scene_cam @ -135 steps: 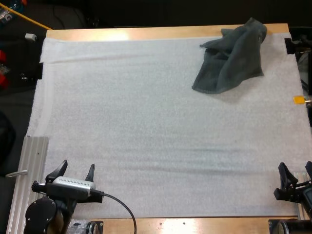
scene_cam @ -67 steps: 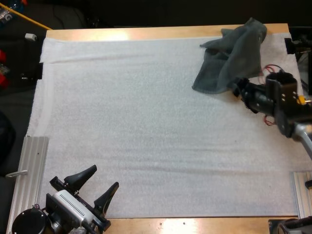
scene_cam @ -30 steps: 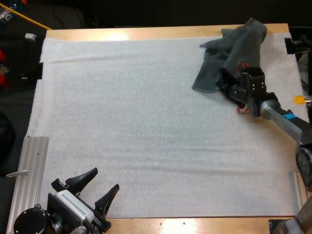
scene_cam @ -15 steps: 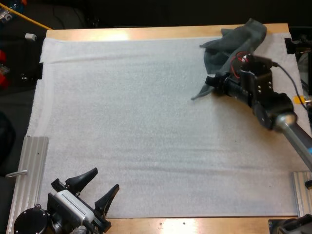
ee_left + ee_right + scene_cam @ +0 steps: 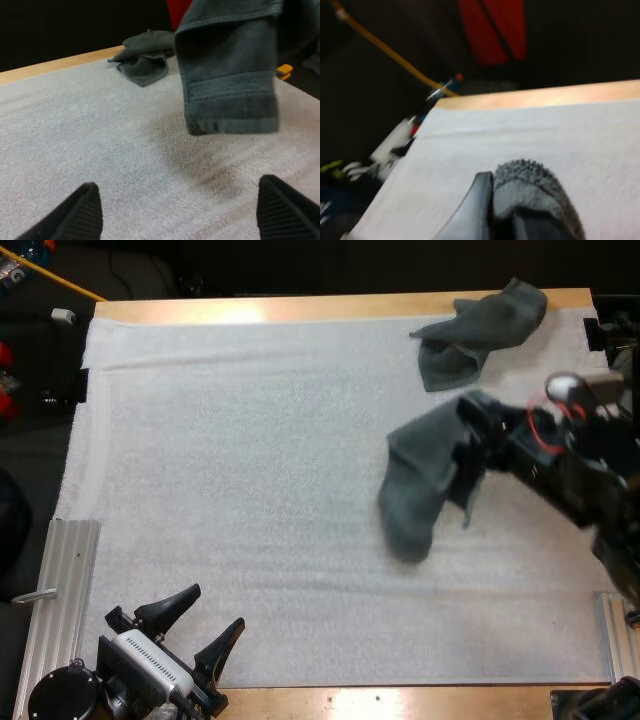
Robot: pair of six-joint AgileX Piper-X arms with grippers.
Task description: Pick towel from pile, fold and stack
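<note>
A dark grey-green towel hangs off the mat, right of its middle, with my right gripper shut on its upper edge. In the right wrist view a black finger presses against the bunched towel. A second towel lies crumpled at the far right corner. My left gripper rests open at the near left edge, far from both towels. From the left wrist view, its fingers stand wide apart over bare mat, with the hanging towel and the crumpled towel beyond.
A ribbed metal rail runs along the mat's near left side. The wooden table edge borders the far side. Bare mat stretches across the left and middle.
My right gripper has pulled one towel off the pile, lifting it toward the near middle of the mat. A second towel stays at the corner. The left arm has moved a little.
</note>
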